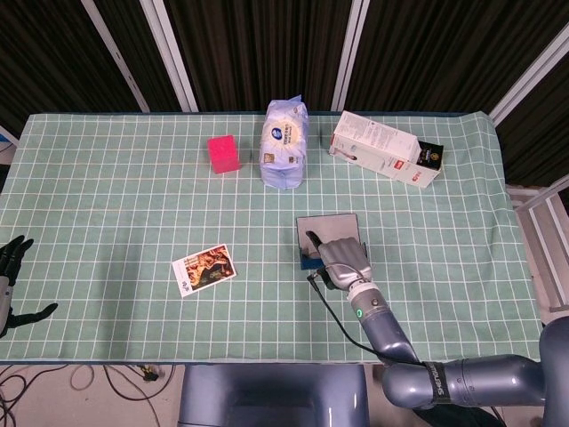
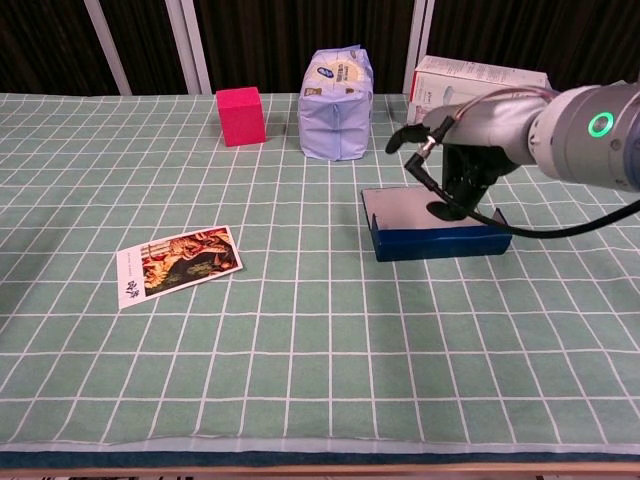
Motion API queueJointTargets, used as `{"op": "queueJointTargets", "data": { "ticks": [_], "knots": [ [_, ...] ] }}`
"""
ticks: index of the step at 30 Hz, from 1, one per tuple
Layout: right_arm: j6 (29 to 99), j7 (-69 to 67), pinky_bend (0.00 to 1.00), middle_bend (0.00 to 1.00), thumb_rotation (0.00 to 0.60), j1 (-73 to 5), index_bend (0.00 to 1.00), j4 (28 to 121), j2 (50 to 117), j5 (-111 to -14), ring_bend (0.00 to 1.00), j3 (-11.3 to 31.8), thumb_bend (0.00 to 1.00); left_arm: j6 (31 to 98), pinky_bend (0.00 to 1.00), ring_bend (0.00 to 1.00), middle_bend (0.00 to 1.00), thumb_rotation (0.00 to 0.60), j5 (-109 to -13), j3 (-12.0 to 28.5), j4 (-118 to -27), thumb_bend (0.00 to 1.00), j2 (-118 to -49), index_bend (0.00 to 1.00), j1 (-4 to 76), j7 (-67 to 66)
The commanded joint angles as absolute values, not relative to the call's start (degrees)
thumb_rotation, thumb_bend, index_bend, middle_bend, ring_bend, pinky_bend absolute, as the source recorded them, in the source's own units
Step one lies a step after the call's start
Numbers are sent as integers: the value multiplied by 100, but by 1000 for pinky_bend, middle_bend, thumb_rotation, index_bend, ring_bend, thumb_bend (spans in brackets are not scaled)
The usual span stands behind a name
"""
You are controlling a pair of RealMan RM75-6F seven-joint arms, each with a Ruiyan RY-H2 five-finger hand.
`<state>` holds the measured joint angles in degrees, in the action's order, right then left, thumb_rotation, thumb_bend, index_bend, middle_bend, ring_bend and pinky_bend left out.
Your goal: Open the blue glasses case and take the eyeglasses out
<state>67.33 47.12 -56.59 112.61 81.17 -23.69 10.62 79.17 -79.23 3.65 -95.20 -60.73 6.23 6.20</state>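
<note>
The blue glasses case [image 1: 327,233] lies flat right of the table's middle, its broad top face grey. In the chest view the case [image 2: 440,243] shows a dark blue front side. No eyeglasses show in either view. My right hand [image 1: 344,259] hangs over the near right part of the case, one finger reaching out over the grey face, nothing held. The chest view shows that hand [image 2: 465,160] raised above the case, apart from it. My left hand [image 1: 11,267] hangs at the far left, off the table, fingers spread.
A pink cube [image 1: 223,153], a pale blue tissue pack [image 1: 285,144] and a white carton [image 1: 384,160] stand along the back. A picture card [image 1: 204,269] lies near the front left. A green checked cloth [image 1: 107,196] covers the table.
</note>
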Motion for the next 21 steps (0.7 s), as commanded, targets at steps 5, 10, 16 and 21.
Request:
{"op": "queueJointTargets", "data": {
  "ticks": [5, 10, 16, 21],
  "knots": [
    [6505, 4794, 1000, 951, 600, -5836, 129, 11113, 8400, -1676, 1000, 943, 514, 7915, 0, 0, 0, 600, -7893, 378, -9515, 0, -6067, 0, 619, 641],
    [6477, 4702, 1000, 951, 600, -5871, 130, 10933, 8633, -1668, 1000, 914, 515, 7913, 0, 0, 0, 600, -7893, 380, -9515, 0, -6061, 0, 618, 658],
    [6474, 4565, 1000, 951, 600, -5863, 130, 10683, 8816, -1785, 1000, 894, 514, 7909, 0, 0, 0, 600, -7904, 374, -9511, 0, -6067, 0, 620, 657],
    [6479, 4534, 1000, 950, 600, -5877, 130, 10558, 8893, -1820, 1000, 895, 514, 7892, 0, 0, 0, 600, -7893, 376, -9512, 0, -6066, 0, 625, 659]
  ]
}}
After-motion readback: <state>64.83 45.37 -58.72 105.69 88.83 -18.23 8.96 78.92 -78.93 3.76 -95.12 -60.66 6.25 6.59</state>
